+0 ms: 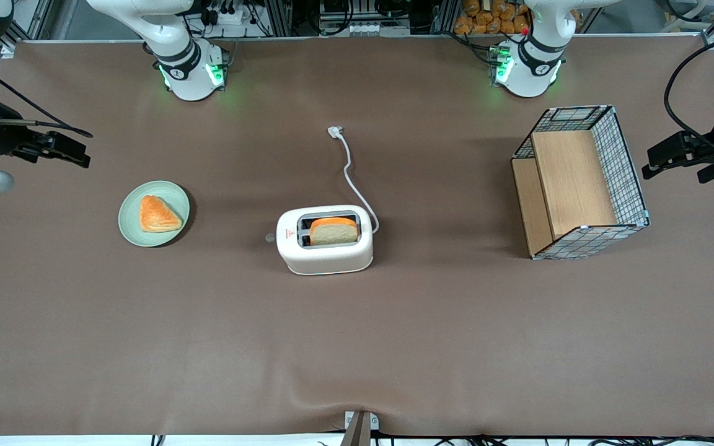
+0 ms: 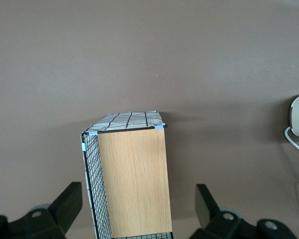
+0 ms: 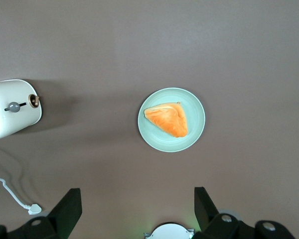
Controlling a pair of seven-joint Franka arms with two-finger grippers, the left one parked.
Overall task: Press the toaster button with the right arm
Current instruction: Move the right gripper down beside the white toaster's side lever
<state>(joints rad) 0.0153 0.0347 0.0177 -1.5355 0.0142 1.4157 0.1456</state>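
Right arm's hand (image 1: pixel 53 148) hangs high above the bench (image 1: pixel 146 347), well apart from the toaster (image 1: pixel 325 239) toward the working arm's end; its fingers (image 3: pixel 70 206) stand wide, nothing between them.

Pale green plate (image 1: pixel 154 213) with a wedge of orange pastry (image 1: pixel 158 214) lies between the hand and the toaster, about as near the front camera as the toaster.

Toaster sits mid-bench; a slice of bread (image 1: pixel 333 231) stands in the slot nearer the front camera; red triangle mark on the toaster's top, toward the plate.

Toaster button (image 1: pixel 269 237) juts from the toaster's end face that looks toward the plate; untouched, nothing near it.

White cord (image 1: pixel 352 173) runs from the toaster away from the front camera to a loose plug (image 1: pixel 335 131).

Wire basket (image 1: pixel 580 183) with wooden panels lies well apart from the toaster toward the parked arm's end.

Progress, as judged: barely begun; approach, lowering and the press itself all remain.

Views compared: right wrist view alone shows the toaster's end face squarely, with the grey knob (image 3: pixel 13 106) on its slot and a brownish dial (image 3: pixel 34 100) beside it; front view alone shows the bread; left wrist view gives the basket and only an edge of the toaster.
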